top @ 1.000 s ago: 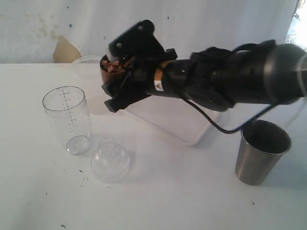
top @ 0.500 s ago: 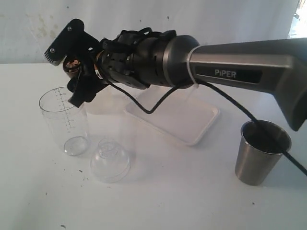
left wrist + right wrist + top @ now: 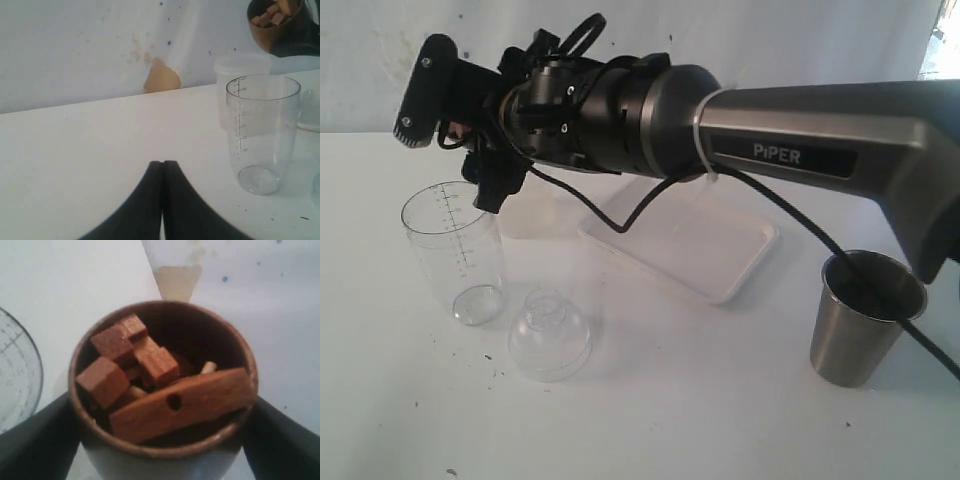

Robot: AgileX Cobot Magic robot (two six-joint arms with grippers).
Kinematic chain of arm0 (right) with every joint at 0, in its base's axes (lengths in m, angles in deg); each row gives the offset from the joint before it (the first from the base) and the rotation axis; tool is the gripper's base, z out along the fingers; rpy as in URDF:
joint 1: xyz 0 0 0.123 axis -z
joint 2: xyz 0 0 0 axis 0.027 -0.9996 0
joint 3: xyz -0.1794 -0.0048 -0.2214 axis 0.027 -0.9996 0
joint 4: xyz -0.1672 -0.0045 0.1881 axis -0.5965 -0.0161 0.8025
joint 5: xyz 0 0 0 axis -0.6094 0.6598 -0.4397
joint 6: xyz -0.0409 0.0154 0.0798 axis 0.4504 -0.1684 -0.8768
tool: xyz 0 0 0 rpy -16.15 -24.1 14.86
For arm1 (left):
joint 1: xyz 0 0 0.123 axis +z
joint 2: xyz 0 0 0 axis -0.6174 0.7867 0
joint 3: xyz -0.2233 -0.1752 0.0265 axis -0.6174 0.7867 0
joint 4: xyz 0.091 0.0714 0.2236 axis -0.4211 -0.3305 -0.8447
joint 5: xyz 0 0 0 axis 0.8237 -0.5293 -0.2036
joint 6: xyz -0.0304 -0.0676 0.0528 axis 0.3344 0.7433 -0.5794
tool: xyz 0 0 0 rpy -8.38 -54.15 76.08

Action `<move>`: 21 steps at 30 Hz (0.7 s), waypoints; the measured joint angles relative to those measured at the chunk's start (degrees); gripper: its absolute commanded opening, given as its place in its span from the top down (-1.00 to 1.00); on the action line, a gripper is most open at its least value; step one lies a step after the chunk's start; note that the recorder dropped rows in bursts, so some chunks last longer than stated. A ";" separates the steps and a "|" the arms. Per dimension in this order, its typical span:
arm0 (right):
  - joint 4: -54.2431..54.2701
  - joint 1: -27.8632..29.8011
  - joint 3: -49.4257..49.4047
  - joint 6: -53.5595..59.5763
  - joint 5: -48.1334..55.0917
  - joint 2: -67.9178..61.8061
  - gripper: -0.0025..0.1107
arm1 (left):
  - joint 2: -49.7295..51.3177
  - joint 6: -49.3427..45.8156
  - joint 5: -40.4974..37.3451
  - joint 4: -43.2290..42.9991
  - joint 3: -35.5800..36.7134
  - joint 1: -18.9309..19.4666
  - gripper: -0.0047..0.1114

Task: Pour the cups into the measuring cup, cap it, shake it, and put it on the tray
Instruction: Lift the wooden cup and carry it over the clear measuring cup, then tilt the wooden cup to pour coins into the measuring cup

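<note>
The word "PiPER" stands in pale letters on a dark panel of the right arm (image 3: 790, 155). The measuring cup (image 3: 453, 250) bears black graduation marks; its numerals are too small to read.

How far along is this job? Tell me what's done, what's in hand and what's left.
Done: only the pickup; the measuring cup is empty. In hand: the right gripper holds the copper-brown metal cup, full of blocks, raised by the measuring cup's rim. Left: pour it, pour the steel tumbler, fit the cap lying on the table, shake, set it on the tray.
</note>
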State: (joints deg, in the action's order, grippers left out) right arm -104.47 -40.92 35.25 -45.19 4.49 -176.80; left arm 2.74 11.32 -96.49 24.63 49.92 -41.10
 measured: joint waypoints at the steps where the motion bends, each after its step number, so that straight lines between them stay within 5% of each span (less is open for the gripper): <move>1: -1.23 -0.44 0.00 0.00 -0.44 0.00 0.96 | 0.00 0.00 0.00 0.00 0.00 0.00 0.92; 21: -16.93 -0.91 0.12 2.82 -1.94 -3.14 0.96 | 0.00 0.00 0.00 0.00 0.00 0.00 0.92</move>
State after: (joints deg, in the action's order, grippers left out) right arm -121.40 -41.83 35.37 -42.37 2.55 -179.94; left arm 2.74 11.32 -96.49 24.63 49.92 -41.10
